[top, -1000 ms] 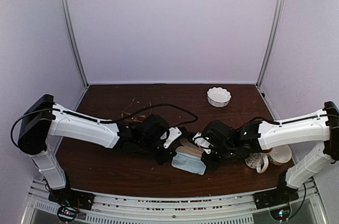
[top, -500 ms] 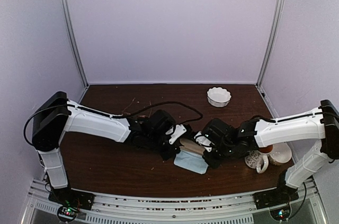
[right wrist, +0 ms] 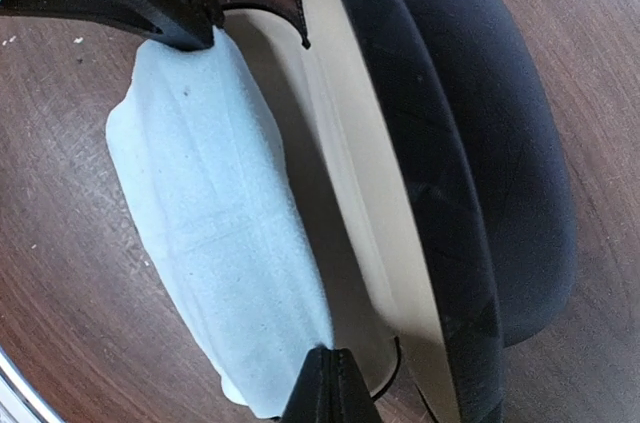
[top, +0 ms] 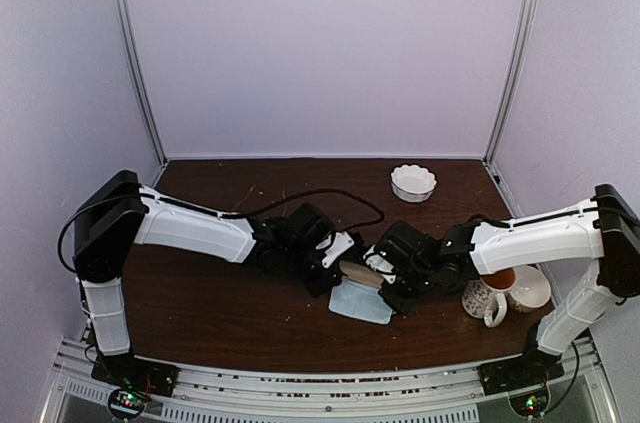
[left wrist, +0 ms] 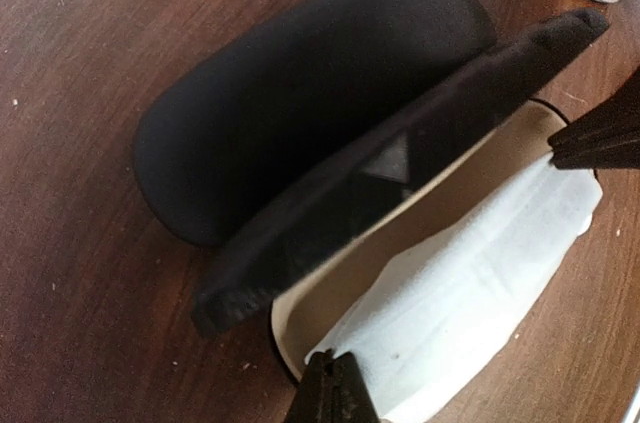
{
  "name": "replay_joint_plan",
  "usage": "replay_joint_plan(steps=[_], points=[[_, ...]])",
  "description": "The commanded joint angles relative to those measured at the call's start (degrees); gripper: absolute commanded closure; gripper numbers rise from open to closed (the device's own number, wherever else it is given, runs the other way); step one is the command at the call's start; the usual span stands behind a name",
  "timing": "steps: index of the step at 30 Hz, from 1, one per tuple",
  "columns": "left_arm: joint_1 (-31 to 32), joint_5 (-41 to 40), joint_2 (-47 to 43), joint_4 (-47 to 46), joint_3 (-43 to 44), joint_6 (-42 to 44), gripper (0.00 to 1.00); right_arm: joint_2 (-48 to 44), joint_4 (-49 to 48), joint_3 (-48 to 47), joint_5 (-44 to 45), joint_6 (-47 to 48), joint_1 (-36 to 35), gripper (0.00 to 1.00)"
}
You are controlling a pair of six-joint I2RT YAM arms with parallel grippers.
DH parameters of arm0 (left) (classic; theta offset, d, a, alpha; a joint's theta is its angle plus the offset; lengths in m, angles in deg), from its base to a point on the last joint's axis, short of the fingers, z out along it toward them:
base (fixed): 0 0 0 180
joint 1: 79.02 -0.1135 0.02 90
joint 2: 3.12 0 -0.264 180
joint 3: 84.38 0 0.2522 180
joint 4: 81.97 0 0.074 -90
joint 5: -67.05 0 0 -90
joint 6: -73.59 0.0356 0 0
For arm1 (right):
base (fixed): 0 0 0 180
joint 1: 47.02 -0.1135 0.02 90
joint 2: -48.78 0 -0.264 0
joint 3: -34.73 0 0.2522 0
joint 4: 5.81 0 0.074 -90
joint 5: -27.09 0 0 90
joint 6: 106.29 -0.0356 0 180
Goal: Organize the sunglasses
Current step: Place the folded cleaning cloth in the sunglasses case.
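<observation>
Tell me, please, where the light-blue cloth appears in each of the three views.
Top view: the cloth sits a little below the picture's centre.
Left wrist: the cloth is at lower right.
Right wrist: the cloth is left of centre.
Shared landmark: the open black case with cream lining, right beside it.

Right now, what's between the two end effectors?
The light-blue cloth, draped over the open case's cream half, pinched at its ends by left end effector and right end effector; both wrist views show it.

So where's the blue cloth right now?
In the top view, the blue cloth is near the table's front middle, lying in the open black glasses case and spilling over its rim, left of the flowered mug.
</observation>
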Motion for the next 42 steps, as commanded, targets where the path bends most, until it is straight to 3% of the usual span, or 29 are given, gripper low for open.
replay_joint_plan(steps=[1,42], points=[[-0.8,-0.1,2.0,0.6,3.1,1.1,1.0,1.4,2.2,-1.9,4.0,1.0,0.4,1.0],[-2.0,-3.4,9.2,5.0,11.9,2.7,1.0,4.6,2.6,-3.2,6.7,1.9,0.8,1.0]])
